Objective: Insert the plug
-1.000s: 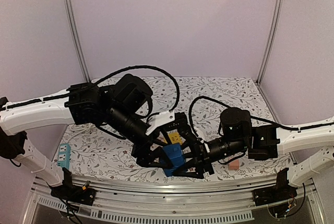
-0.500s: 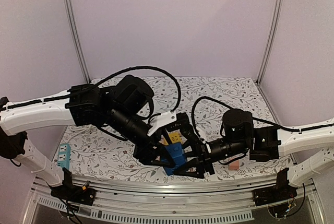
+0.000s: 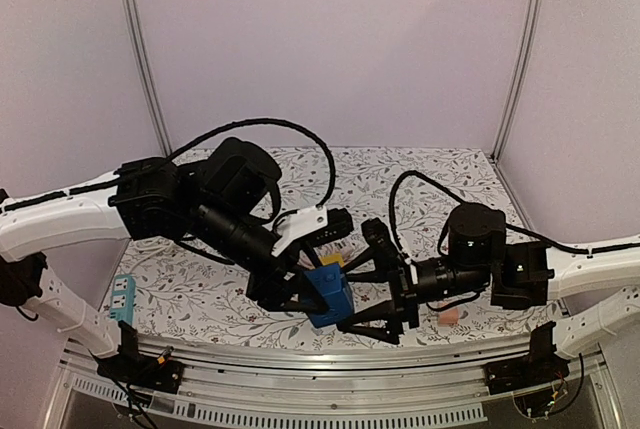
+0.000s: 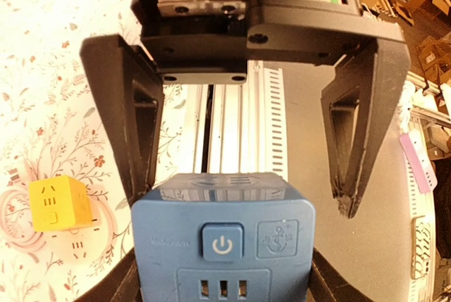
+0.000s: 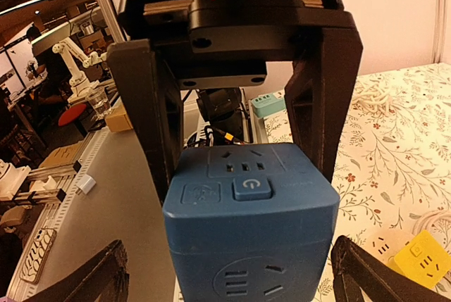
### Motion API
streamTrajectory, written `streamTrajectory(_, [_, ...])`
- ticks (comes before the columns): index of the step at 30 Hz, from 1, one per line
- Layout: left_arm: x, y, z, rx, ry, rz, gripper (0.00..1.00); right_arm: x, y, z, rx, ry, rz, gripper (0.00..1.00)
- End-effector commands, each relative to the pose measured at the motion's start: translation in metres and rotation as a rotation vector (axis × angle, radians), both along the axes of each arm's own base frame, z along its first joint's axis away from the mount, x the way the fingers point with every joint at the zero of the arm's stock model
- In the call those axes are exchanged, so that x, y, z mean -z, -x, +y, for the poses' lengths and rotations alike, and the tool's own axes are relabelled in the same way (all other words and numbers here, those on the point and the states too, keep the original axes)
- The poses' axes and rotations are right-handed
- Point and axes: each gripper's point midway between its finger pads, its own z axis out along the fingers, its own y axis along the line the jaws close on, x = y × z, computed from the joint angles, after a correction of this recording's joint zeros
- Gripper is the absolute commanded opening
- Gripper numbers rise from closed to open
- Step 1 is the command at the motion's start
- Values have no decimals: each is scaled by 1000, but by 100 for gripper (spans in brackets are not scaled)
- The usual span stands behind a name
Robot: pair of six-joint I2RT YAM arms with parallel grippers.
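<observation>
Floral tablecloth point(image 3: 420, 179) under lilac walls: the blue socket cube point(image 3: 329, 296) hangs near the front edge, clamped by the left gripper point(image 3: 312, 294), one socket face turned to the right gripper point(image 3: 346, 299), whose jaws gape wide either side without touching. Just behind on the round pink socket lies the yellow cube point(image 4: 60, 203), likelier the free right arm's pick
</observation>
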Motion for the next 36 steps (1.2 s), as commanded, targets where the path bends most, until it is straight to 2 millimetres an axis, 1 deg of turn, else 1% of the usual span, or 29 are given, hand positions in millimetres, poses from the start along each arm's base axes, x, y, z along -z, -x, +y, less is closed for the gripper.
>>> streamTrajectory(1, [-4,-5,13,-21,-2,-62,0,-3,-5,-4,47,-15,-2,99])
streamTrajectory(6, [-4,-17,22,-74,-8,-133,0,-6,-13,-8,104,-12,-2,99])
streamTrajectory(9, [2,-28,26,-110,-19,-196,0,-9,-21,-12,157,-22,-6,99])
streamTrajectory(13, [14,-54,34,-199,-67,-304,0,-16,-32,-22,238,-46,-15,99])
streamTrajectory(15, [19,-60,36,-206,-89,-328,0,-20,-37,-29,282,-62,-19,99])
streamTrajectory(17, [22,-71,40,-243,-114,-384,0,-26,-40,-37,316,-90,-25,99])
streamTrajectory(20, [27,-94,51,-336,-163,-469,0,-36,-43,-50,354,-138,-32,99])
streamTrajectory(23, [41,-112,60,-393,-232,-494,0,-46,-43,-61,375,-181,-32,99])
streamTrajectory(25, [53,-120,62,-405,-289,-492,0,-49,-43,-66,384,-202,-30,99])
streamTrajectory(28, [66,-132,62,-411,-344,-443,0,-54,-42,-72,393,-227,-22,99])
streamTrajectory(30, [71,-137,61,-388,-357,-391,0,-56,-42,-72,390,-235,-14,99])
streamTrajectory(33, [77,-141,60,-337,-387,-379,0,-56,-40,-70,376,-232,0,99])
streamTrajectory(36, [90,-145,61,-284,-431,-363,0,-55,-40,-70,377,-226,9,99])
